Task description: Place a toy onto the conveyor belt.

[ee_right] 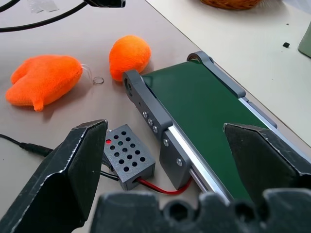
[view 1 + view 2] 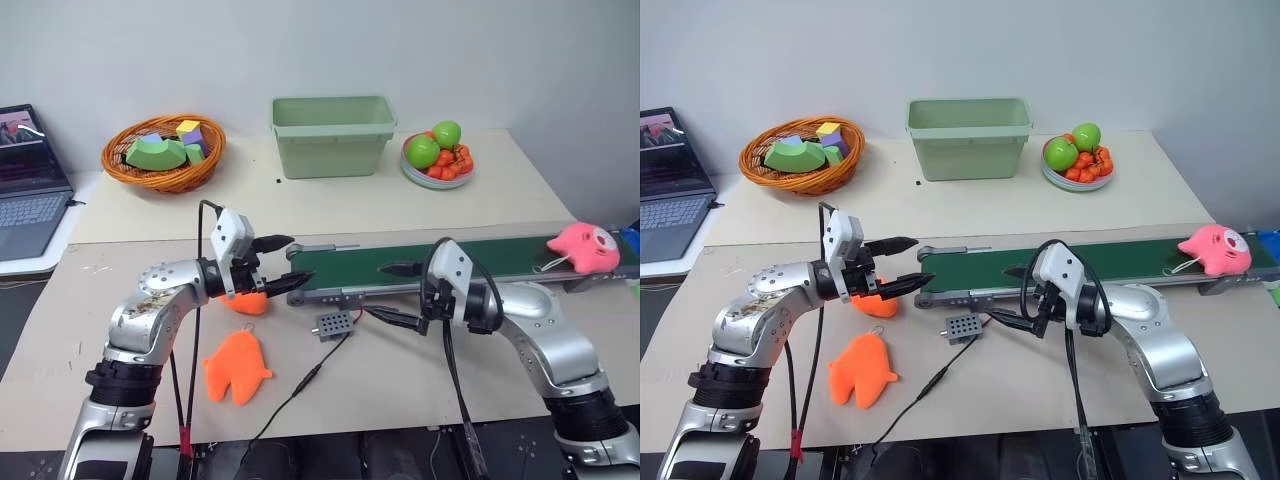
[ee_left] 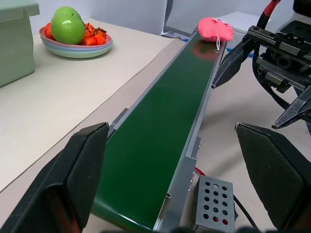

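We see the toy [image 2: 583, 247] already lying on the far right end of the conveyor belt [image 2: 450, 262], whose long axis runs left to right. Our left gripper [image 2: 279, 264] and right gripper [image 2: 397, 293] hover with jaws released and empty near the belt's left end; the right one is nearer the toy

The table [image 2: 120, 350] carries a basket [image 2: 163, 152] at upper left, a bin [image 2: 332, 135], a fruit bowl [image 2: 437, 168], the belt [image 2: 440, 260] at centre, two orange toys [image 2: 235, 367], and a grey box [image 2: 335, 324].
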`<action>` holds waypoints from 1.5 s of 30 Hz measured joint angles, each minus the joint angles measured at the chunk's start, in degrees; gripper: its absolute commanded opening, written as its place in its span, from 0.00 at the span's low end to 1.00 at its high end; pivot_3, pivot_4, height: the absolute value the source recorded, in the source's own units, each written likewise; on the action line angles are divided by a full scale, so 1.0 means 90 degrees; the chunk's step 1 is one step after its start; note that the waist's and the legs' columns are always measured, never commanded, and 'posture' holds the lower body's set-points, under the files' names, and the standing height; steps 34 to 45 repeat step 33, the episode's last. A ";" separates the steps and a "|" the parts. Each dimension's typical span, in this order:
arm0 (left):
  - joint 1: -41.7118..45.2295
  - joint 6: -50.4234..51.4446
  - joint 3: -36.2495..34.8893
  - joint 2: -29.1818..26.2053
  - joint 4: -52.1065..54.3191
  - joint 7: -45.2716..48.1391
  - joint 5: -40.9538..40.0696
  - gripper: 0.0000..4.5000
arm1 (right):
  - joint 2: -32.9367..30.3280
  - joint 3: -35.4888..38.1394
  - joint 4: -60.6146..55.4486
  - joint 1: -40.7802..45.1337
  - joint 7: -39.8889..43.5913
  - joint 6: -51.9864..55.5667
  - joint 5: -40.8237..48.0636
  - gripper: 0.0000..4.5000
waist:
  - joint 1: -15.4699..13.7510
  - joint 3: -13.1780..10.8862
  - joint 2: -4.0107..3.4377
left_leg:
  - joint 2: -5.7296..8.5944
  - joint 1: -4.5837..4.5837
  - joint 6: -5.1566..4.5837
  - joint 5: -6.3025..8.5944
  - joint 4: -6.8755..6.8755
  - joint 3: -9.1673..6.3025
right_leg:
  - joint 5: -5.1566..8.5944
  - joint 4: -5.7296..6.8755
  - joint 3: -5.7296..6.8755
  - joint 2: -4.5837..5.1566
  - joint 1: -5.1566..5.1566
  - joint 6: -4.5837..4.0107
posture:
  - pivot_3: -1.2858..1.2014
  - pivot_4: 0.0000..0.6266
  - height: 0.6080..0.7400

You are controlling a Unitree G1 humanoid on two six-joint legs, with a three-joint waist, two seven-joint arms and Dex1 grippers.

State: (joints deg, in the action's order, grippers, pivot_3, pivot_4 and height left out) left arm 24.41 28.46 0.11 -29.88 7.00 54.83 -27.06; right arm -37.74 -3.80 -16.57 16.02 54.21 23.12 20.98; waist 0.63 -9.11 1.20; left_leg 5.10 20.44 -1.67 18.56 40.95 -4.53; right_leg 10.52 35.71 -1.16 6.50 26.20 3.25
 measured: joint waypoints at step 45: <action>-0.0744 0.0015 -0.0430 -0.0061 0.0602 -0.0534 -0.0060 0.99 | 0.0053 -0.0132 0.0048 0.0140 0.0051 0.0000 0.0001 1.00 | 0.0007 0.0000 0.0000 | -0.0001 -0.0001 0.0000 0.0000 -0.0004 0.0000 | 0.0000 -0.0002 -0.0002 0.0000 0.0002 0.0000 | 0.52 0.24 0.91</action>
